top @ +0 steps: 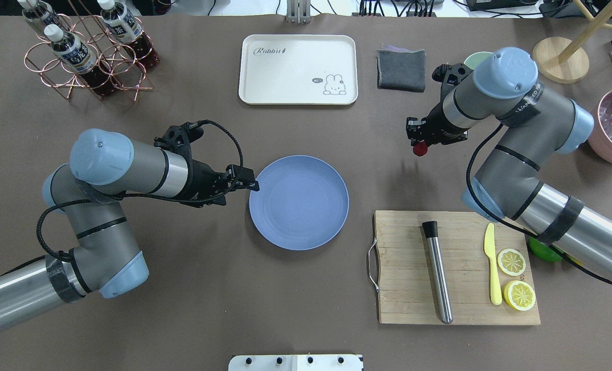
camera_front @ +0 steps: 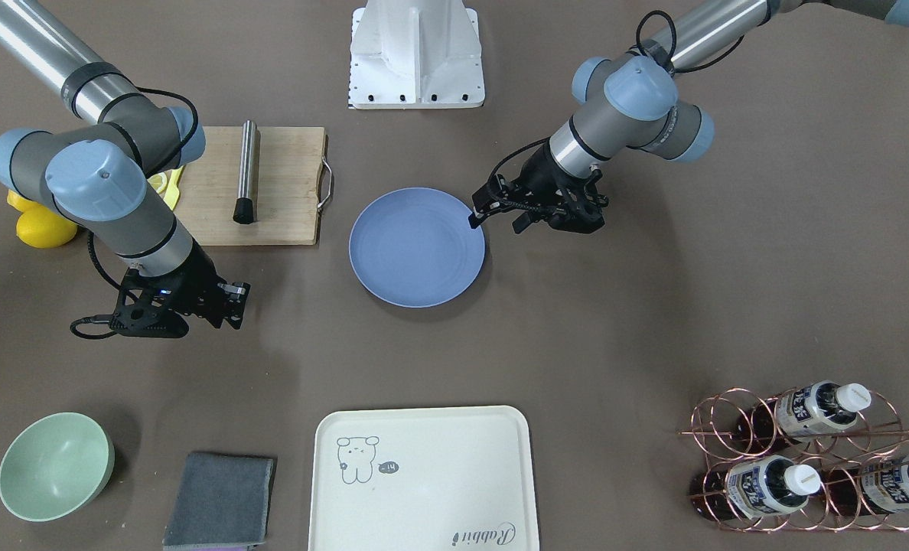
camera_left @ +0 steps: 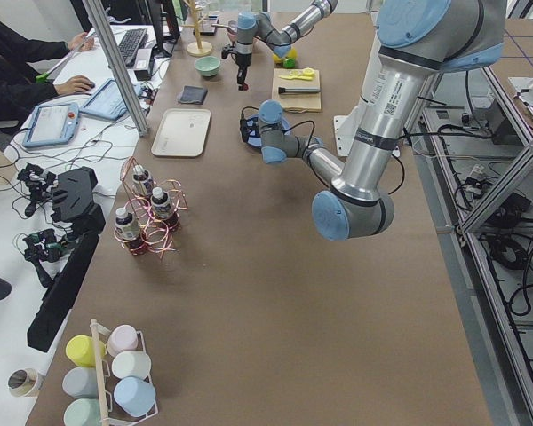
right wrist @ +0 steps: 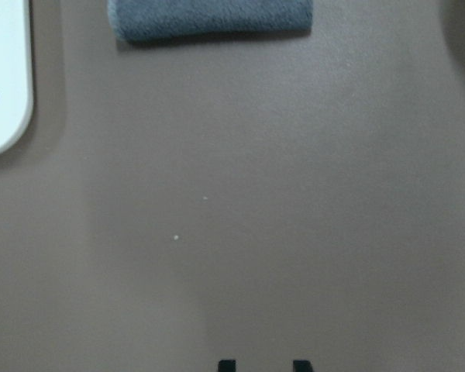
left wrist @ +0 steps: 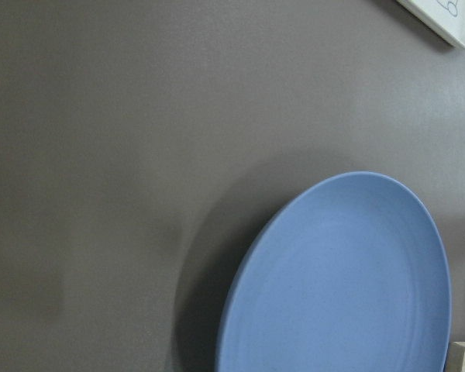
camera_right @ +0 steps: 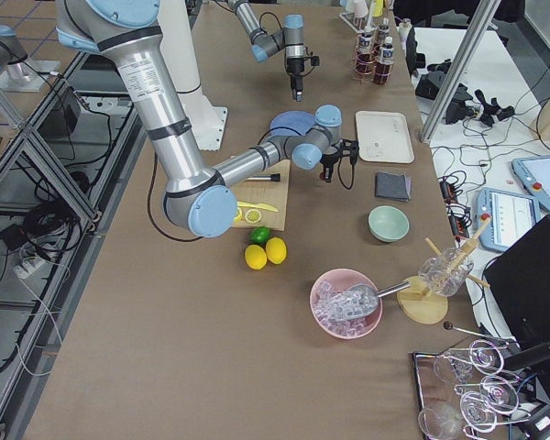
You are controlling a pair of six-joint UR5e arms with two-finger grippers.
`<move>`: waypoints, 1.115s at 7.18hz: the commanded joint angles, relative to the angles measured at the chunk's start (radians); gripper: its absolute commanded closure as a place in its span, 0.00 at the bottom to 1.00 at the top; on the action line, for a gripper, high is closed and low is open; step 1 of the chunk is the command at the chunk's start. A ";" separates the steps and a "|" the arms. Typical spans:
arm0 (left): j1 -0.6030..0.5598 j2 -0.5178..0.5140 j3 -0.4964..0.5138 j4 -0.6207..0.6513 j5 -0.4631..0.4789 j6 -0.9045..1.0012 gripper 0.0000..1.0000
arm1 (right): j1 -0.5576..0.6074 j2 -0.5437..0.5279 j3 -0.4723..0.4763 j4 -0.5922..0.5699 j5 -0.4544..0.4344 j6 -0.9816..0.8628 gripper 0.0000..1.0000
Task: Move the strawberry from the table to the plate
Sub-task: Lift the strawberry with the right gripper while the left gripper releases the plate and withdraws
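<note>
Where my base stands, the wooden cutting board (top: 404, 288) lies closest on my right, carrying a steel rod (top: 437, 273), a yellow knife (top: 493, 268) and two lemon slices (top: 512, 262). Beyond it, in the middle of the desk (top: 208, 309), sits the blue plate (top: 299, 202). My left tool (top: 252, 185) hangs just beside the plate's left rim. It is released, and its own wrist camera shows only plate and desk.

Farther out on my right, my right tool (top: 418, 140) is clenched on the strawberry (top: 420, 149), held above the desk and well apart from the plate. Only the overhead view shows the berry plainly. The front-facing camera has the tool's body in front of it, and the right wrist camera catches just two dark fingertips (right wrist: 227, 364) at its lower edge.

At the far edge lie a cream tray (top: 285, 77), a folded grey cloth (top: 401, 67), a mint bowl (camera_front: 55, 465) and a copper rack (top: 87, 62) of bottles.

The desk is matte brown-grey. The side views show aluminium framing (camera_left: 115, 62) and a person (camera_left: 13, 75) seated off the desk's far side.
</note>
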 commanded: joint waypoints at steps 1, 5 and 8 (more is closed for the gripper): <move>-0.058 0.018 -0.001 0.001 -0.003 0.006 0.02 | 0.012 0.072 0.015 -0.088 0.012 0.006 1.00; -0.348 0.131 -0.072 0.178 -0.116 0.757 0.02 | -0.111 0.120 0.046 -0.096 -0.069 0.124 1.00; -0.480 0.234 -0.092 0.194 -0.121 1.012 0.02 | -0.276 0.230 0.050 -0.187 -0.200 0.257 1.00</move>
